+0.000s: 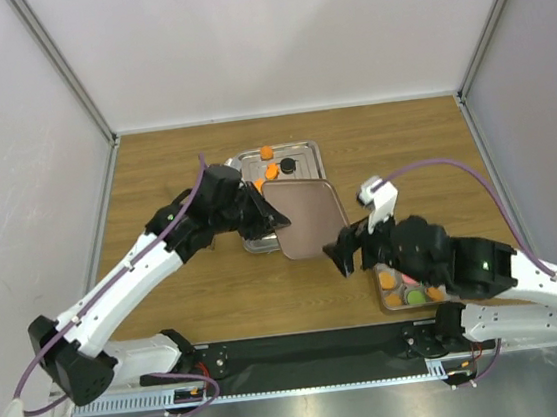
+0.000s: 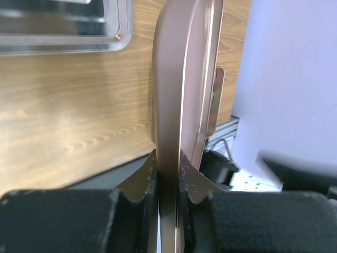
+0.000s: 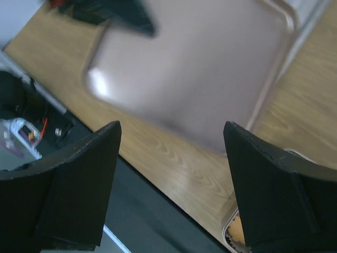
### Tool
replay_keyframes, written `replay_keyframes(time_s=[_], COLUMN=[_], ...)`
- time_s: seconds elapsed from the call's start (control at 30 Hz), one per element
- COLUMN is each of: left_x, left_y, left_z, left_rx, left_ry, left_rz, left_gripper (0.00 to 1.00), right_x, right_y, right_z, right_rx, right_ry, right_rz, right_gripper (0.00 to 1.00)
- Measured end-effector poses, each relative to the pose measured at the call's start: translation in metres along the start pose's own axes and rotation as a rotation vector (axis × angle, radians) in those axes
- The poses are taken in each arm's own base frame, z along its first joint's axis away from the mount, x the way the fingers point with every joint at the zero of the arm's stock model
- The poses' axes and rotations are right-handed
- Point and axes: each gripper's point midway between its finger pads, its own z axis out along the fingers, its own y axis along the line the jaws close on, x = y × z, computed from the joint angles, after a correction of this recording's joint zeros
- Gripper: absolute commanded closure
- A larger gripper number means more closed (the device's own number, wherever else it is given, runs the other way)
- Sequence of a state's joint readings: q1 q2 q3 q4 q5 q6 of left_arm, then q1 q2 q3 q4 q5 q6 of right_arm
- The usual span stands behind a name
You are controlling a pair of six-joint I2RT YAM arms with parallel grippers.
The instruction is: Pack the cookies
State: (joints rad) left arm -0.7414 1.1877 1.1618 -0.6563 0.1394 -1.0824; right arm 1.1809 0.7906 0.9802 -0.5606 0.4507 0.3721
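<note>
Left gripper (image 1: 276, 221) is clamped tight on the rim of a rose-brown square lid (image 1: 308, 220). The left wrist view shows the lid edge-on, pinched between both fingers (image 2: 141, 182). In the top view the lid sits at table centre, and the grip is on its 9 o'clock edge. The lid's 11 o'clock corner overlaps the silver tray (image 1: 304, 148). Can't tell if the lid touches the table (image 1: 218, 296) or hangs clear.

Right gripper (image 1: 342, 255) is at 5 o'clock of the lid, just beside its near corner, with the jaws spread wide and holding nothing. In the right wrist view both black fingers (image 3: 79, 184) frame a gap, with the blurred lid beyond it toward 12 o'clock. No contact with the lid is visible.

The cookies (image 1: 266, 152) are in two groups:
- On the tray, at 12 o'clock of table centre, there are three orange ones and a black one (image 1: 288, 166). They lie loose in the tray's far part, just past the left gripper.
- In the small square box (image 1: 381, 294), at 4 o'clock of centre by the near table edge, there are orange, pink and green discs. The right arm partly covers the box, so the count is unclear. One box corner shows at 5 o'clock in the right wrist view, with something orange inside.

The box is uncovered. Tray and box are well apart, with the lid between them.
</note>
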Motion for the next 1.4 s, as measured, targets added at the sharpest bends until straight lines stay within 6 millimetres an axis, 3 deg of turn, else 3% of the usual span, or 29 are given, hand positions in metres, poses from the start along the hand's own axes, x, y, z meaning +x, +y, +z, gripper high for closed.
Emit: replay_keyframes(time_s=[0.07,0.17,0.3,0.5,0.7,1.03,1.4], left_x=[-0.002,0.005,0.016,0.016,0.019,0.023,0.024], left_y=[-0.003,0.008,0.027,0.028,0.022,0.014,0.005], left_z=[0.001,0.005,0.005,-0.005,-0.013,-0.019,-0.026], left_rx=[-0.039,-0.120,-0.211,-0.230,-0.212,-0.174,-0.128], left_ry=[0.023,0.084,0.150,0.179,0.200,0.233,0.244], left_rz=[-0.044,-0.109,-0.176,-0.219,-0.228,-0.230,-0.220], left_gripper=[1.00,1.00,1.00,1.00,1.00,1.00,1.00], right_x=[-0.001,0.002,0.009,0.023,0.016,0.031,0.027], right_y=[0.021,0.046,0.063,0.056,0.056,0.063,0.062], right_z=[-0.009,-0.016,-0.013,0.000,0.001,0.013,0.021], right_rx=[-0.062,-0.097,-0.053,0.043,0.061,0.066,0.092], right_ry=[-0.030,-0.076,-0.114,-0.103,-0.125,-0.087,-0.095], right_rz=[-0.091,-0.250,-0.438,-0.651,-0.711,-0.831,-0.894], right_gripper=[0.14,0.14,0.12,0.12,0.14,0.16,0.23])
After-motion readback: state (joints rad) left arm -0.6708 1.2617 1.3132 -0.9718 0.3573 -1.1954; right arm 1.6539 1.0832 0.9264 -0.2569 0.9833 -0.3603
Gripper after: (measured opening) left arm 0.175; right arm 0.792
